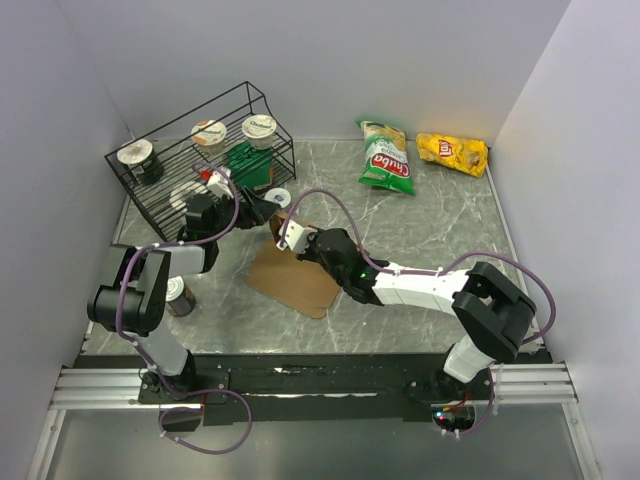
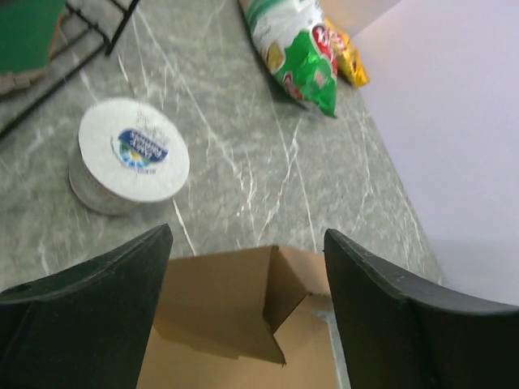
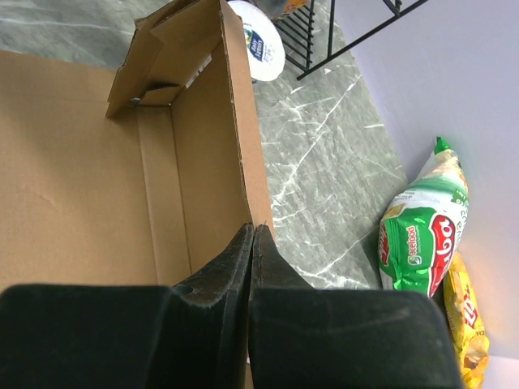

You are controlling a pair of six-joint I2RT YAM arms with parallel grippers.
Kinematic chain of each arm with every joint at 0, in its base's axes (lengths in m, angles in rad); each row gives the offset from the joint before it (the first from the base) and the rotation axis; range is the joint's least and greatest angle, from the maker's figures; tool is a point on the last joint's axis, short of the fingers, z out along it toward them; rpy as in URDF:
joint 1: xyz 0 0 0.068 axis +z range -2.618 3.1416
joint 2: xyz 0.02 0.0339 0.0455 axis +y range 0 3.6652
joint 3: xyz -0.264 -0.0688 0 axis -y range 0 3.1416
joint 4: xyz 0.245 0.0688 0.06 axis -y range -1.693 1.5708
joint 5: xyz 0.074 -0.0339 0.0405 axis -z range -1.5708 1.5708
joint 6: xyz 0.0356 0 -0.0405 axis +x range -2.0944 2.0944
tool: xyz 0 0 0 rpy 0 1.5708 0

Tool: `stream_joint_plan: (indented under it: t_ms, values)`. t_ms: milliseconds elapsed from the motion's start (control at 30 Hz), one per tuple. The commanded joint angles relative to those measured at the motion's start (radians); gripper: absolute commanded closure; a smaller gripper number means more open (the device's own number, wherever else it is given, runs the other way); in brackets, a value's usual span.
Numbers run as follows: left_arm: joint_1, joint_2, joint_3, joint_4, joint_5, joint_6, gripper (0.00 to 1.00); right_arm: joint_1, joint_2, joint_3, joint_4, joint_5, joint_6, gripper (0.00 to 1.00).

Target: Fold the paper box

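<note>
The grey marble-pattern table [image 1: 450, 230] carries the paper box [image 1: 293, 278] near its middle, in front of both arm bases. The box lies as a flat brown sheet, and only its far end is raised into a wall with a folded corner.

The right arm reaches across from the right side. The right gripper [image 3: 253, 235] has its fingers pressed together, with the tips at the top edge of the raised wall [image 3: 235, 138]. It is not clear whether the cardboard is pinched between them. From these tips the wall runs straight away to the folded corner [image 3: 150, 77], so the long axis of the wall is in line with the right gripper.

The left gripper [image 2: 247, 235] has its fingers wide apart and holds nothing. It is over this same corner [image 2: 272, 300], which shows low between the two fingers, and it looks out over the table from there. A white foil-lidded cup [image 2: 130, 158] stands just beyond the corner, on the table.

In my judgement the left arm is nearer to the corner tab, so closing that corner should be its work.
</note>
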Motion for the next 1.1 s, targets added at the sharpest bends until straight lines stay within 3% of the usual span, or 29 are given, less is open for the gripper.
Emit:
stream_joint_plan:
  t_ms: [0,433,567,800,933,1067]
  values:
    - [-0.014,0.020,0.030,-0.033,0.037,-0.004,0.24,-0.001,0.048,-0.012,-0.152,-0.024,0.037,1.00]
    - [-0.030,0.067,0.013,-0.018,0.045,0.006,0.52,-0.003,0.050,-0.003,-0.144,0.029,0.043,0.97]
    - [-0.031,0.078,0.022,-0.030,0.037,0.021,0.56,-0.003,0.053,0.008,-0.138,0.059,0.043,0.79]
    - [-0.031,0.083,0.037,-0.051,0.026,0.041,0.61,-0.003,0.055,0.017,-0.138,0.103,0.042,0.61]
    - [-0.033,0.096,0.048,-0.059,0.031,0.053,0.65,-0.008,0.013,0.043,-0.210,0.053,0.074,0.52]
    - [-0.036,0.100,0.051,-0.073,0.019,0.081,0.65,-0.024,-0.033,0.085,-0.328,-0.026,0.140,0.36]
